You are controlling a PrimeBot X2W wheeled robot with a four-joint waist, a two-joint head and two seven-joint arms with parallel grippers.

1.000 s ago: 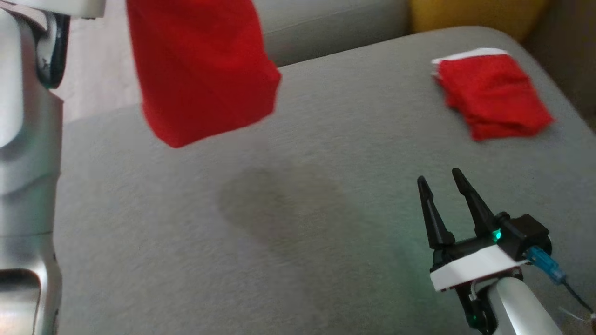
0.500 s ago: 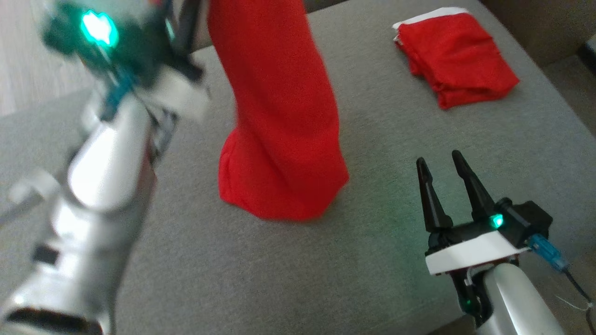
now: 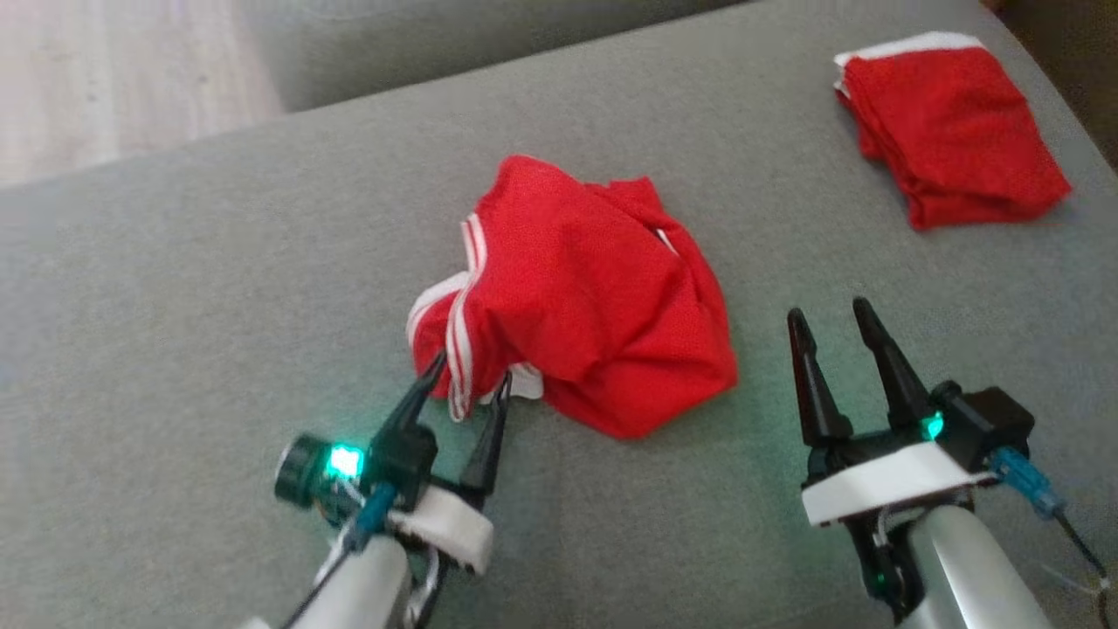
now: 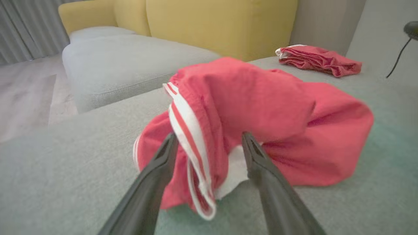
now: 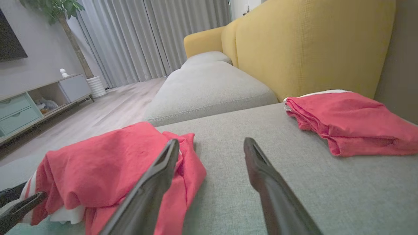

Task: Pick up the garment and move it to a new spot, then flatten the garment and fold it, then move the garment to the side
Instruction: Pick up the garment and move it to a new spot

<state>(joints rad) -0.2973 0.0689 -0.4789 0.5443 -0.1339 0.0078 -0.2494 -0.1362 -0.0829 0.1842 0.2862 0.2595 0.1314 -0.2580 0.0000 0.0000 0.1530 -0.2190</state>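
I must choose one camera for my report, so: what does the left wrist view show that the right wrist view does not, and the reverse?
Left wrist view: a black cable at its right edge, and the open left claw astride the white-striped edge of the crumpled garment, close up. Right wrist view: the open right claw, a cabinet, a plant, a white pot. Both: the crumpled garment, the folded garment, the yellow sofa back, the grey cushion, the curtains.
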